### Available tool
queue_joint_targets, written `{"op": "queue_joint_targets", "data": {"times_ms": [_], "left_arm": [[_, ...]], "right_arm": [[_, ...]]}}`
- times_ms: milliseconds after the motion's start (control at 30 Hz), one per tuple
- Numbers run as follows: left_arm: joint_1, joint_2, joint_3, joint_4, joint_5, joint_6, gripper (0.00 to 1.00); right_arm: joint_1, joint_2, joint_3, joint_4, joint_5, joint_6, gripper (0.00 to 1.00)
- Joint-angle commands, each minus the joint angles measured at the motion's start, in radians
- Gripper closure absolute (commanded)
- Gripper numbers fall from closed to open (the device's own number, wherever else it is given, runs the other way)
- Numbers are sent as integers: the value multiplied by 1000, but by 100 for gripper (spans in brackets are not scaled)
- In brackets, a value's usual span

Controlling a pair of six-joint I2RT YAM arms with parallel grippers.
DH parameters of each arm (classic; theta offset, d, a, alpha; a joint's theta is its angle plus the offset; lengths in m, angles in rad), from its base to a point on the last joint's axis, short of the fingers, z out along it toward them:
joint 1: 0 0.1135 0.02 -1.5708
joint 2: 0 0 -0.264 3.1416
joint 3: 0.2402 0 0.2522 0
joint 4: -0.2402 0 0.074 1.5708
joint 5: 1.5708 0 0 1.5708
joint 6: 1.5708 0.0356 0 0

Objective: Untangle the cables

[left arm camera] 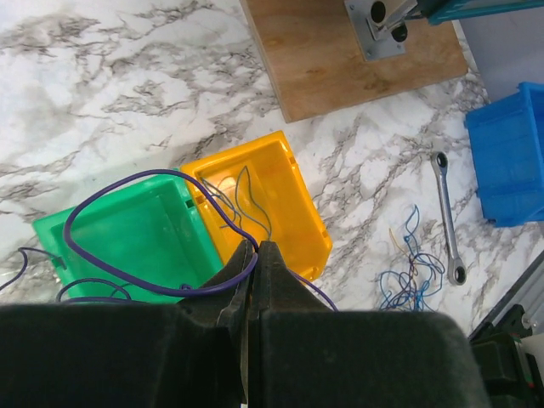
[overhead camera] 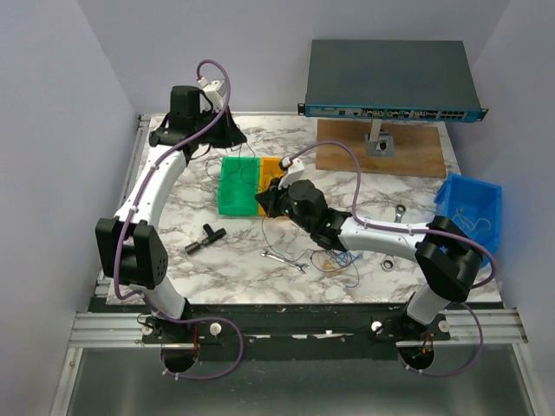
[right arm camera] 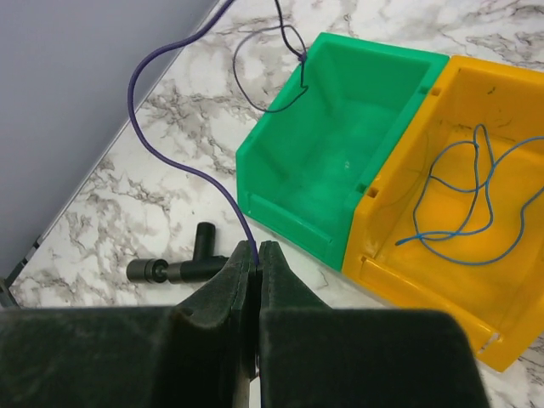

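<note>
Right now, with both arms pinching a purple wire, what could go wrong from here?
Both jaws are shut on the purple wire, so pulling the arms apart could overstretch or snap it. Its loop runs over the green bin, so it may snag the rim and drag the bin.

We are finding no text we can read; the flat grey metal box [overhead camera: 390, 74] is carrying front-strip markings too small to decipher.

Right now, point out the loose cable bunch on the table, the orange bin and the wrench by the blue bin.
cable bunch [left arm camera: 412, 285], left wrist view, middle of the tangle.
orange bin [left arm camera: 291, 202], left wrist view, bare floor.
wrench [left arm camera: 447, 217], left wrist view, mid-shaft.
</note>
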State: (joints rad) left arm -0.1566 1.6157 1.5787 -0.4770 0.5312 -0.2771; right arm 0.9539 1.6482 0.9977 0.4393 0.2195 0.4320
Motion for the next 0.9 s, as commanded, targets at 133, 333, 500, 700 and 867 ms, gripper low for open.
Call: {"op": "queue_joint_targets", "data": {"times_ms": [133,333,500,700,867], "left_arm": [[-12,27,-11,94,72,-65,100],[-19,-60,-4,80,51,-66,100],[-24,-80,43,23,22,-66,100],[-23,-39,2,55,49,-105,100],[-21,39,-39,41,-26,-129,100]], "right_arm": [[1,23,19,-70,61,16,99],[1,-12,2,-73,69,7,99],[0,-38,-7,-73,63,10,99],[0,-56,-14,-77,61,20,99],[0,-41,-17,-94,70,29,99]]}}
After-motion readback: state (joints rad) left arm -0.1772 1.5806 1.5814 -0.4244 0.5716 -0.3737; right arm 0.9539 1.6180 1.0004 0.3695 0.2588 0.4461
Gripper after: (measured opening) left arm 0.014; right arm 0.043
